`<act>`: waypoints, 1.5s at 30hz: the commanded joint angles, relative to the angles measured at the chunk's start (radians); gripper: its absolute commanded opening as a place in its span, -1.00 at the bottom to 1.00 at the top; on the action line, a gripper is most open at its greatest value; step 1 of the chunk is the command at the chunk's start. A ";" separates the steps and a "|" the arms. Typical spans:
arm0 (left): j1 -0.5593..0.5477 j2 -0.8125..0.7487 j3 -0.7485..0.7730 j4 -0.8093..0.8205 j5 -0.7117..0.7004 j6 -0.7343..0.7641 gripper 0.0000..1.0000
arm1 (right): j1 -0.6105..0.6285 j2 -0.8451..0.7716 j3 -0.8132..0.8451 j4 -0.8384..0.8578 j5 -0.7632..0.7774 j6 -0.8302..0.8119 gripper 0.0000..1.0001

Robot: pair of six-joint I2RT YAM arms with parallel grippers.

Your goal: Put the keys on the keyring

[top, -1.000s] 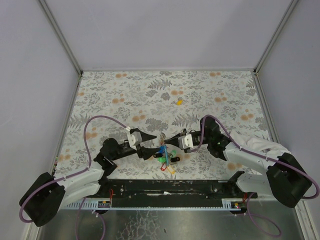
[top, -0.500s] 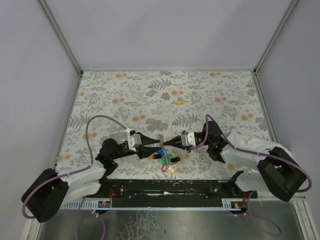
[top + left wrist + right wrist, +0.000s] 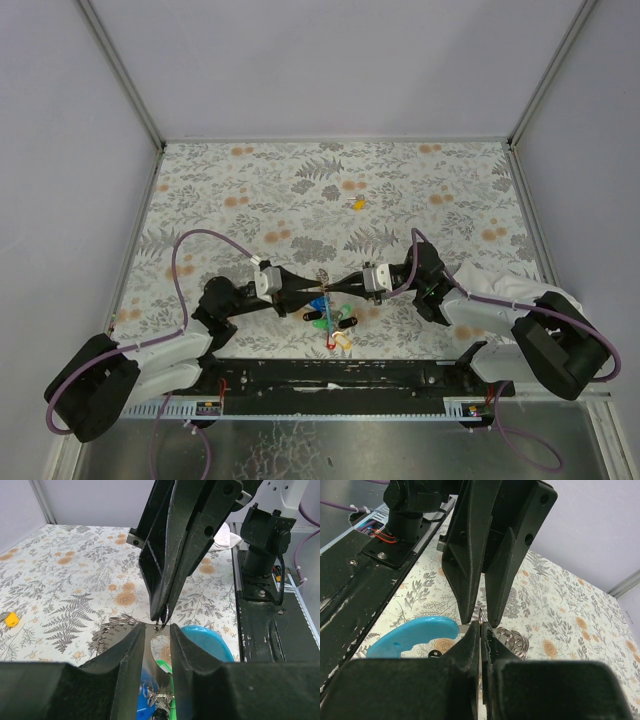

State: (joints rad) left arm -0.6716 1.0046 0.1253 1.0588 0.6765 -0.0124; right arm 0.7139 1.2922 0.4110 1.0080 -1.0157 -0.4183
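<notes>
The bunch of keys [image 3: 330, 315], with green, red, yellow and blue heads, hangs between the two arms near the table's front. My right gripper [image 3: 481, 626] is shut on the thin metal keyring [image 3: 481, 616], which also shows in the left wrist view [image 3: 161, 623]. My left gripper [image 3: 157, 627] faces it tip to tip and is closing on a flat metal key blade [image 3: 156, 647]. A curved light-blue piece [image 3: 207, 640] sits beside the blade. In the top view the left gripper [image 3: 314, 286] and right gripper [image 3: 340, 286] meet. The loose yellow-headed key [image 3: 357, 203] lies farther back.
A small coil of metal rings [image 3: 112, 630] is held above the flowered table cover [image 3: 250, 180] at the fingertips; it also shows in the right wrist view [image 3: 512, 640]. Grey walls enclose the table. The black base rail [image 3: 330, 375] runs along the near edge.
Both grippers have closed in on each other over the key bunch; their tips, apart a second ago, now meet. The loose yellow key has not moved.
</notes>
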 commanded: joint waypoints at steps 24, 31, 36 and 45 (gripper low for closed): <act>-0.002 -0.130 0.052 -0.200 -0.085 0.069 -1.00 | 0.006 -0.057 0.018 0.002 0.205 0.133 -0.47; -0.002 -0.164 0.060 -0.280 -0.208 0.052 -1.00 | 0.007 -0.094 0.223 -0.469 0.562 0.305 0.05; -0.002 -0.153 0.106 -0.378 -0.304 0.035 -1.00 | -0.029 0.028 0.438 -0.747 0.815 0.369 0.26; -0.003 -0.174 0.148 -0.505 -0.423 0.010 -1.00 | -0.199 0.351 0.739 -0.956 0.959 0.457 0.45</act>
State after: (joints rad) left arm -0.6727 0.8455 0.2317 0.5991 0.3275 0.0128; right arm 0.5682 1.5452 1.0267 0.1875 -0.1413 -0.0273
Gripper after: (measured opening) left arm 0.008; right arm 0.739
